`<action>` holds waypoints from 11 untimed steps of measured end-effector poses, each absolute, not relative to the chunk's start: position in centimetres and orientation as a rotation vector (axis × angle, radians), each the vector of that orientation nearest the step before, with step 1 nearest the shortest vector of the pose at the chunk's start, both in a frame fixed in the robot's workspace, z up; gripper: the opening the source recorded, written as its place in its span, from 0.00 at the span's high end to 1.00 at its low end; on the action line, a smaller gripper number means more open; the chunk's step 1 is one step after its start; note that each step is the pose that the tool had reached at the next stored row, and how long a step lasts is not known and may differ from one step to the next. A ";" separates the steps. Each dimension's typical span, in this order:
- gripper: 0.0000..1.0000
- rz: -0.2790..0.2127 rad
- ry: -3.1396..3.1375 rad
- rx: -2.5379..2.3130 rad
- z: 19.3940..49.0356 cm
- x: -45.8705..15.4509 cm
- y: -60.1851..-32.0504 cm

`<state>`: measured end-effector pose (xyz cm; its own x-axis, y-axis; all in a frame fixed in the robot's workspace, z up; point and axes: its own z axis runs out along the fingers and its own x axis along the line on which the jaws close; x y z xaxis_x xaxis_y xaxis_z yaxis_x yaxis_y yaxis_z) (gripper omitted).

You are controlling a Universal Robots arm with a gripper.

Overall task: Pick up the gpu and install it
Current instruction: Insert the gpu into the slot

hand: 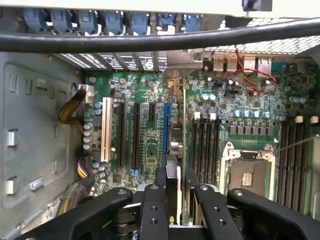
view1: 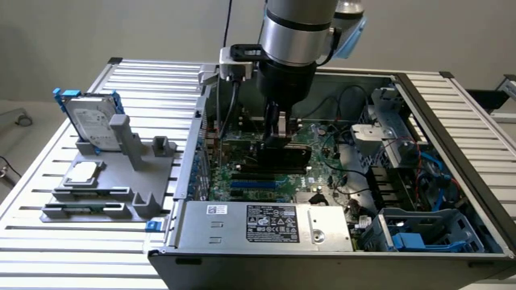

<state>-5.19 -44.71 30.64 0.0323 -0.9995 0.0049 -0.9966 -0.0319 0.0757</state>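
- In the exterior view the arm reaches straight down into the open case, which lies on its side on the slatted desk.
- The end effector is closed partway on the gpu, a finger on each face. The card stands on edge, upright, with its black shroud facing the camera.
- From this side the gpu hangs low over the middle of the motherboard. I cannot tell whether its lower edge touches the board.
- The wrist view sees the same grip from above. The end effector pinches the gpu, which appears edge-on as a thin strip between the black fingers.
- This view also lays out the slots. The card is in line with the long blue slot, beside the black slots and the white slot.
- The open processor socket sits on the far side of the card from those slots, past a bank of memory slots.
- The exterior view takes in what lies outside the case. A grey stand at the exterior view's left holds a hard drive upright and a processor chip lying flat, well apart from the arm.
- A power supply fills the near corner of the case.
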 end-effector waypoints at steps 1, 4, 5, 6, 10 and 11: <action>0.74 -0.076 -2.145 2.215 30.6 -5.2 -44.7; 0.74 -0.076 -2.145 2.214 30.6 -5.2 -44.7; 0.74 -0.076 -2.145 2.214 30.4 -5.4 -44.7; 0.74 -0.076 -2.145 2.214 30.2 -5.7 -44.7; 0.74 -0.076 -2.145 2.214 29.9 -6.2 -44.7; 0.74 -0.076 -2.145 2.214 29.9 -6.2 -44.7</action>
